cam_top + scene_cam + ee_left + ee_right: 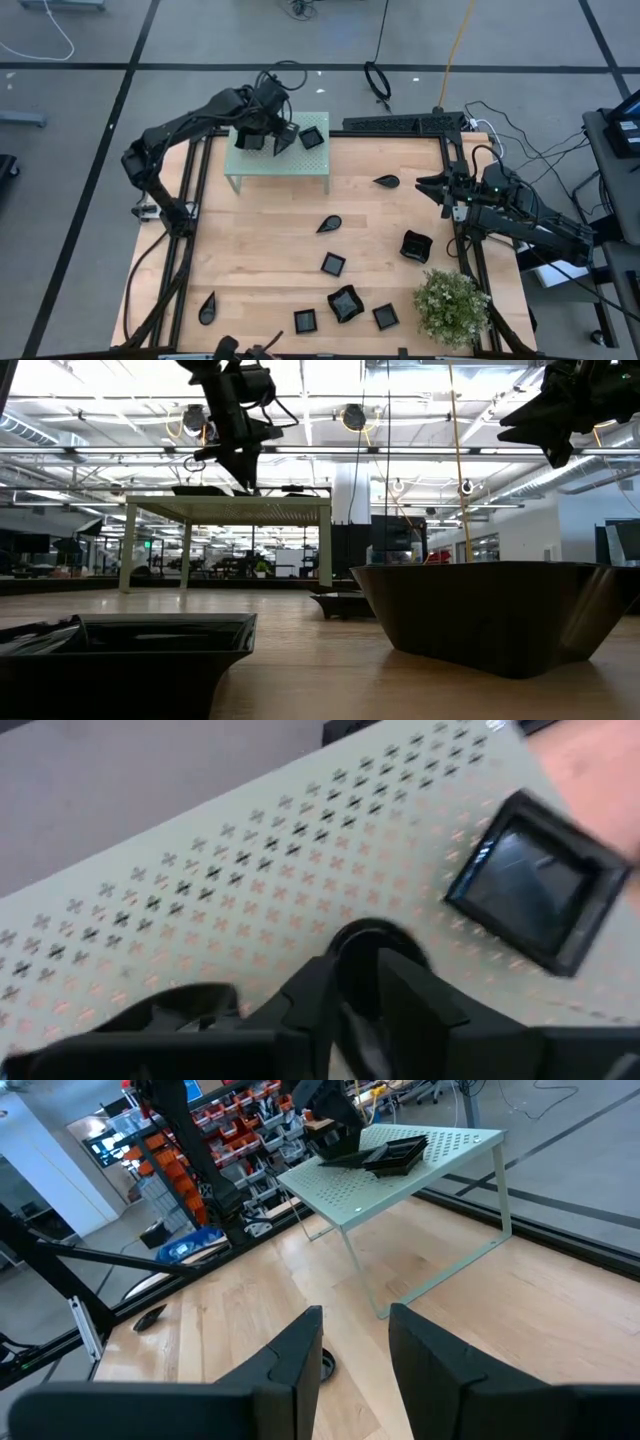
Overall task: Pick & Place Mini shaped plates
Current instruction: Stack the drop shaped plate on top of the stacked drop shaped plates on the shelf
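Observation:
My left gripper [278,140] hangs over the green perforated platform [300,165] at the table's far side, opening around a small glossy black plate with a rounded end [368,938]. A square black plate [535,885] rests flat on the platform beside it [312,137]. My right gripper [432,185] is open above the table's right part, close to a teardrop plate [386,181]. Several more black plates lie flat on the wood: teardrops [328,224] [207,308], squares [332,264] [305,320] [385,317], and wavy-rimmed ones [415,245] [345,303]. My left gripper is letting go of the small black plate between its two fingers [318,988], coming from above and pointing down at the platform. The plate's rounded end [372,932] sticks out beyond the fingertips, just over the perforated top. Whether it touches the platform, I cannot tell.
A potted green plant [452,305] stands at the table's near right corner. The platform stands on thin legs [365,1270] with free room beneath. Dark rails [190,200] run along the table's left and right sides. In the low view, big dark dishes [490,615] [125,650] sit close.

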You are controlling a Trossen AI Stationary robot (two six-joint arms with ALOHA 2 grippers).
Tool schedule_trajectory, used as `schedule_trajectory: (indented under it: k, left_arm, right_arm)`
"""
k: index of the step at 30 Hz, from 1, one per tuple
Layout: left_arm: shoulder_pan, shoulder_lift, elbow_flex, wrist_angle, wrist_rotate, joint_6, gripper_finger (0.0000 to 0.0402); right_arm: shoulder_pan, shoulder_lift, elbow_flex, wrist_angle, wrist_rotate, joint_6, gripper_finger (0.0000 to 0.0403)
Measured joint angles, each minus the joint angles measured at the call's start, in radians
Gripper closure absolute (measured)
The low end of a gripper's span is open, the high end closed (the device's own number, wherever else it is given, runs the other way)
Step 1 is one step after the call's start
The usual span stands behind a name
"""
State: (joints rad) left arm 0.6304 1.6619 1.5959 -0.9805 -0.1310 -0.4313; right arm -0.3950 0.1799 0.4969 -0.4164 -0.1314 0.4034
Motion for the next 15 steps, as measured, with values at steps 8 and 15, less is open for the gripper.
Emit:
schedule_trajectory:
  k: [8, 15]
  left_arm:
    - [-0.054, -0.064, 0.000, 0.050, 0.031, -0.009, 0.0281]
    - [-0.243, -0.089, -0.001, 0.010, 0.070, -0.053, 0.0277]
  right_arm:
    - [0.000, 0.000, 0.000, 0.000, 0.000, 0.000, 0.0298]
    - [0.000, 0.000, 0.000, 0.000, 0.000, 0.000, 0.0298]
